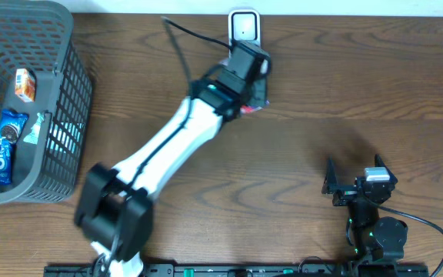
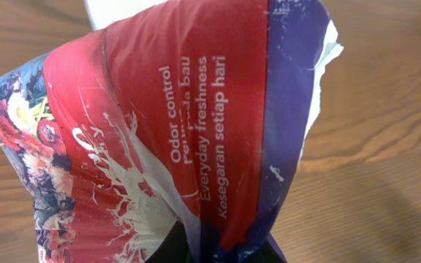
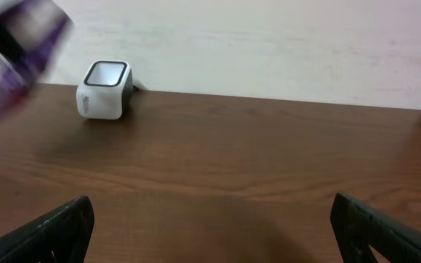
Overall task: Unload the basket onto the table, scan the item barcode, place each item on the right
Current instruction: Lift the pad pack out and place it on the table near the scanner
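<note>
Crinkled glossy red-purple pouch in pinching left fingers; right fingers spread; boxy white scanner.

Wooden table — white scanner at far edge, grey basket

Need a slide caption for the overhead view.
Left gripper holds a pouch in front of the scanner; right gripper sits open near the front edge; snack basket at image left.

Soft, even light — packet blurred.
</note>
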You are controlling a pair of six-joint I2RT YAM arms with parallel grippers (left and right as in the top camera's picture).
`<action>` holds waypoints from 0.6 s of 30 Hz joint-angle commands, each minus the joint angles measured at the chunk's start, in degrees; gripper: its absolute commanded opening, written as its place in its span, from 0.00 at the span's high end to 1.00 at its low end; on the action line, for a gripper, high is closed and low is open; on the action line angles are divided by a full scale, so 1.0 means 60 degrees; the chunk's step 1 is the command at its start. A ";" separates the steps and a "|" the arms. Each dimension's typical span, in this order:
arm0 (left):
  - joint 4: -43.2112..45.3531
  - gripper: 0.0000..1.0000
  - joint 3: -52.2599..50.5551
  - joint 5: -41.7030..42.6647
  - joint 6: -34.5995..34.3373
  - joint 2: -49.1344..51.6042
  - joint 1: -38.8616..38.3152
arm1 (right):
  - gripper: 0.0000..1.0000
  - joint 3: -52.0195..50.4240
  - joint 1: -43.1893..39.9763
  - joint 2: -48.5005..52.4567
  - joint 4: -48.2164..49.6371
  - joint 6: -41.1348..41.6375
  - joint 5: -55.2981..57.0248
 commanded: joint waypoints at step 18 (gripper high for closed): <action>0.0827 0.24 0.0240 -0.0219 0.0922 -0.1413 0.0200 | 0.01 -0.0015 0.0025 -0.0040 -0.0036 -0.0015 0.0007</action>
